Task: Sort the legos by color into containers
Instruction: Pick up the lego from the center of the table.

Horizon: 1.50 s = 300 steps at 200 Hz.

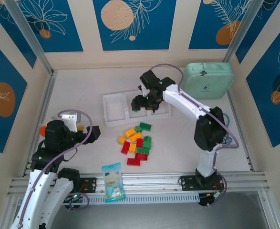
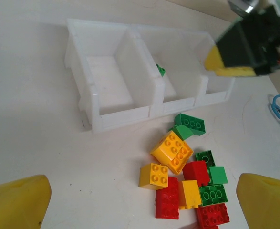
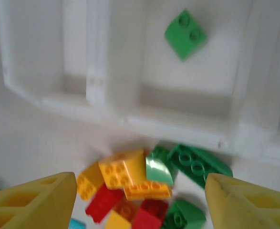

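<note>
We find the right gripper (image 3: 140, 183) part open, holding nothing, above the tray (image 1: 112, 119) at mid-tabletop. One green brick (image 3: 185, 33) lies in the middle compartment, beyond the fingertips. The other legos (image 1: 136, 140) lie heaped beside the tray's near wall. The left gripper (image 2: 143, 181) stands wide open, holding nothing.
</note>
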{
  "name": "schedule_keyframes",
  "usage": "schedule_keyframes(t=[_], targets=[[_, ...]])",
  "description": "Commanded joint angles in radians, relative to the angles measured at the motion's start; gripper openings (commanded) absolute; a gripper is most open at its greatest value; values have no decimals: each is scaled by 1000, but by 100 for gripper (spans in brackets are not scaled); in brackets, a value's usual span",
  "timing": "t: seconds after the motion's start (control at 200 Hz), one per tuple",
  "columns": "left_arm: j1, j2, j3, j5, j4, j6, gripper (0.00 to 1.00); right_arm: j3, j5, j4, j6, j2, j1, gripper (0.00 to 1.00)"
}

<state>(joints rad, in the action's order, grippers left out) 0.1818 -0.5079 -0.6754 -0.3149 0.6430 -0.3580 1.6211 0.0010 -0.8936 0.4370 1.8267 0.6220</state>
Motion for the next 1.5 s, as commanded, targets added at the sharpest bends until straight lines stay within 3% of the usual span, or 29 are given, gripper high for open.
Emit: schedule_keyframes(t=[0.0,0.155,0.26,0.715,0.835,1.236,1.496], targets=[[4,0,7,-24,-20,6,99,-138,-7,64,-185,-86,37,72],[4,3,7,-29,-22,5,99,-312,86,151,-392,-174,79,72],[4,2,7,-20,-20,3,99,-401,75,240,-459,-215,78,72],[5,-4,8,-17,-19,5,99,-385,129,281,-449,-59,33,65],[5,-9,9,-15,-19,5,99,-376,94,282,-467,-38,13,65],[4,-17,9,-29,-22,5,99,-353,136,286,-499,31,14,71],[5,-21,11,-41,-26,6,99,-348,122,270,-482,66,8,60]])
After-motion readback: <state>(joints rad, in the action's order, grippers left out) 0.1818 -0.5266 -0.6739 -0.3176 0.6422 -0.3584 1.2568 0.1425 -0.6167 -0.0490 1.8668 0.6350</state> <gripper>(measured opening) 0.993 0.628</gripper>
